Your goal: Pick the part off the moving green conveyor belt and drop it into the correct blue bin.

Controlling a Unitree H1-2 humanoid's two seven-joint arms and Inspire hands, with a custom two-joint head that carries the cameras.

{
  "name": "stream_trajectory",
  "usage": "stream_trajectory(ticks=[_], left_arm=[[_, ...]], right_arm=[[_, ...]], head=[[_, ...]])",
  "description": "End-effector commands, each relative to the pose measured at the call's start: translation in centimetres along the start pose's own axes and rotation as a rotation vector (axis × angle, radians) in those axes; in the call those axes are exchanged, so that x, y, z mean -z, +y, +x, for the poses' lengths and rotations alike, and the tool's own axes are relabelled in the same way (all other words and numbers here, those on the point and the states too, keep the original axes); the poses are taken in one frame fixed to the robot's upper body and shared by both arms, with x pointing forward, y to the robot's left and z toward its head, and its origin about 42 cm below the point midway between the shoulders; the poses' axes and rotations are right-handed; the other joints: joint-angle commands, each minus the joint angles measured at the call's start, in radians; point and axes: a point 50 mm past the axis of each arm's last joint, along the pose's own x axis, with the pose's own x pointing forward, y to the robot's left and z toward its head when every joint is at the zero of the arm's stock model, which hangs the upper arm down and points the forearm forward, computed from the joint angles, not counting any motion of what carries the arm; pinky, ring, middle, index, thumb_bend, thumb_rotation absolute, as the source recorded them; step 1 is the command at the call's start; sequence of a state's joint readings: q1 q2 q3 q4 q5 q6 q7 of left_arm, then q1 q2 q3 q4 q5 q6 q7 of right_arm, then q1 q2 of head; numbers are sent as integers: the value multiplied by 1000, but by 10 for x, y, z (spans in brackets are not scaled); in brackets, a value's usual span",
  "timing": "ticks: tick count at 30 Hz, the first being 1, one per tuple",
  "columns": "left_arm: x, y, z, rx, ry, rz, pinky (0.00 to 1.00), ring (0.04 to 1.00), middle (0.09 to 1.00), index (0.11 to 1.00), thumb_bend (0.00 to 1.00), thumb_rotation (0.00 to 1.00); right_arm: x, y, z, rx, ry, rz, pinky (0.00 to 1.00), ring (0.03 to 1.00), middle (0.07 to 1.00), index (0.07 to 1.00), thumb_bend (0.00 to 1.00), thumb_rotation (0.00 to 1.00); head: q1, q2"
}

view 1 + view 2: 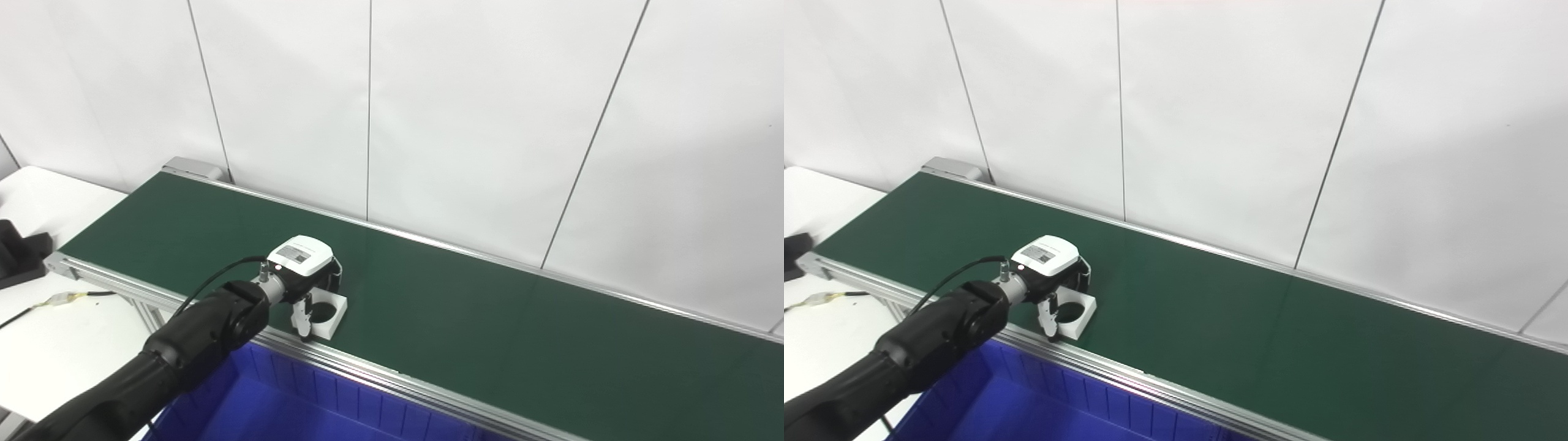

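Observation:
A small white square part (331,317) with a round dark hole lies on the green conveyor belt (490,318), close to its near rail. My left hand (303,264), white-backed on a black arm, is over the part. Its thumb (301,320) presses the part's near left side, and its dark fingers (334,279) curl down behind the far side, and the hand is closing around the part. The part's base still rests on the belt. In the right eye view the same part (1080,312) sits under the hand (1047,260). My right hand is out of sight.
A blue bin (294,398) stands right below the belt's near rail (380,373), under my left arm. To the left is a white table (55,343) with a cable (61,299) and a black foam block (18,251). White wall panels stand behind the belt.

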State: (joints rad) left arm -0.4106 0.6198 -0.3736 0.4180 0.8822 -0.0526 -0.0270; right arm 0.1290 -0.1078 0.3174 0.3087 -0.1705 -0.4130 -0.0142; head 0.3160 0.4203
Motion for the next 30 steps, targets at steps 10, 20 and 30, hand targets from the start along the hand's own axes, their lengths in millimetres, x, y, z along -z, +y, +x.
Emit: stream_trajectory(ticks=[10,20,30], left_arm=[[4,18,5,-58,-5,0,617,527,506,476,523,0],[3,25,-2,-88,-21,-31,601,507,484,488,525,0],[-16,70,-33,-167,-75,-89,630,519,497,481,524,0]], right_arm=[[-12,-2,2,14,-87,11,687,767,812,881,574,647],[-12,-5,2,13,-87,10,684,771,816,881,568,645],[-12,-6,1,15,-87,4,674,764,810,877,567,637]], head=[[3,3],[2,4],[0,8]])
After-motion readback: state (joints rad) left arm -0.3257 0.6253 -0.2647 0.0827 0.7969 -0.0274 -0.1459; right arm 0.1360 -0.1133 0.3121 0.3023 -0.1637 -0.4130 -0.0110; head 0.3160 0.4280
